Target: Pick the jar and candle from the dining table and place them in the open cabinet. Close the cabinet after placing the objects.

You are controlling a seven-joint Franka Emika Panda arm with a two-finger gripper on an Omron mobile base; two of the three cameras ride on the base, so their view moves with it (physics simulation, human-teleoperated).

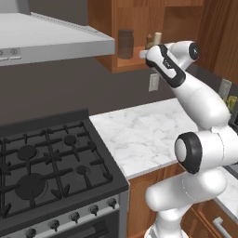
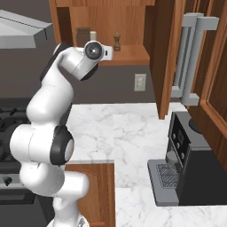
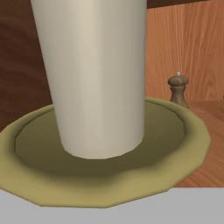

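The cabinet [image 1: 103,28] stands open above the counter, its door [image 2: 166,57] swung out edge-on. On its shelf stands the dark brown jar [image 1: 125,44] [image 2: 82,36]. My arm reaches into the cabinet to the right of the jar. The cream candle [image 3: 94,74] on its brass-gold dish looms right in front of the hand, and its top [image 1: 158,36] [image 2: 93,35] shows above the wrist. My gripper [image 1: 149,50] is shut on the candle, with the fingertips hidden under the dish. The dining table is out of view.
A small dark pepper mill [image 2: 117,42] [image 3: 178,89] stands on the shelf right of the candle. Below lie a marble counter [image 1: 139,135], a gas stove [image 1: 42,167] under a range hood [image 1: 51,39], and a coffee machine [image 2: 181,168]. A wall outlet [image 2: 140,82] sits under the cabinet.
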